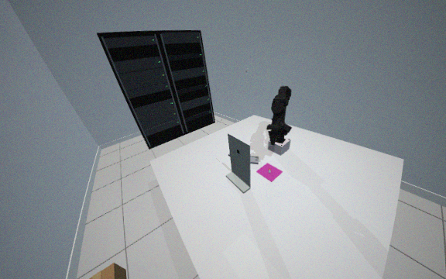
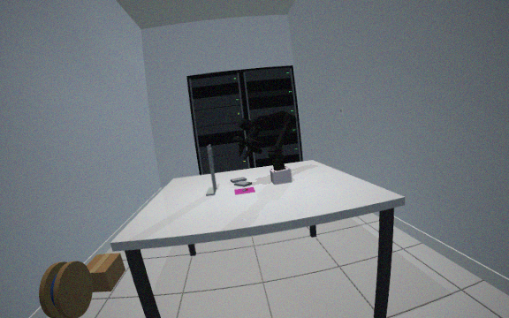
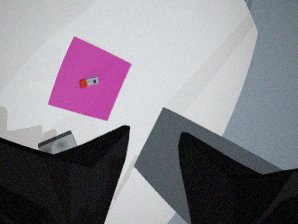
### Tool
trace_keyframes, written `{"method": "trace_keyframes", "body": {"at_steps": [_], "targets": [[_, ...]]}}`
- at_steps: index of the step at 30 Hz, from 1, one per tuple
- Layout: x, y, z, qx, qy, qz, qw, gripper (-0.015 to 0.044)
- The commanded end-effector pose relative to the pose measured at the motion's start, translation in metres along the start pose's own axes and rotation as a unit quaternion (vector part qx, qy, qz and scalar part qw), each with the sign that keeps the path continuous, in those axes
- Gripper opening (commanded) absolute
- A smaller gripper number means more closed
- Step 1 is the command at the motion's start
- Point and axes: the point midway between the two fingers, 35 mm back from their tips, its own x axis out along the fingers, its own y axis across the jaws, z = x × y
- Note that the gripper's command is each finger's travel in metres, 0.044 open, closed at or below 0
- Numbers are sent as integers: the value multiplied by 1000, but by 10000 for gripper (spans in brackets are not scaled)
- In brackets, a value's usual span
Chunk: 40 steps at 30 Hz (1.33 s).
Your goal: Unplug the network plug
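Observation:
The plug (image 1: 269,171) (image 2: 245,190) (image 3: 89,82), pale with a red end, lies on the table near the middle of the magenta marked square (image 1: 272,178) (image 2: 238,192) (image 3: 100,107), wholly inside its edges. The upright grey panel (image 1: 239,164) (image 2: 211,168) (image 3: 162,150) stands beside the square, and its small dark socket (image 1: 238,151) shows in the top view with no plug in it. My gripper (image 3: 154,136) is partly open and empty, with clear space between its two black fingertips. It hangs well above the table, away from the plug, the square and the panel.
Flat grey pieces (image 1: 254,159) (image 2: 243,184) (image 3: 60,144) lie on the table near the square and panel. The arm's pale base block (image 1: 279,147) (image 2: 281,176) stands farther back. Dark server racks (image 1: 161,85) (image 2: 215,115), a cardboard box (image 2: 106,274) and a spool (image 2: 73,289) are off the table.

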Motion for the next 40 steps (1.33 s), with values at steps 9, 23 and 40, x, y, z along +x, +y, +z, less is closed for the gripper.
{"method": "trace_keyframes", "body": {"at_steps": [9,23,40], "targets": [[-23,-11,-1,-2,4,-3,1000,235],[-23,-11,-1,-2,4,-3,1000,440],[-23,-11,-1,-2,4,-3,1000,440]]}}
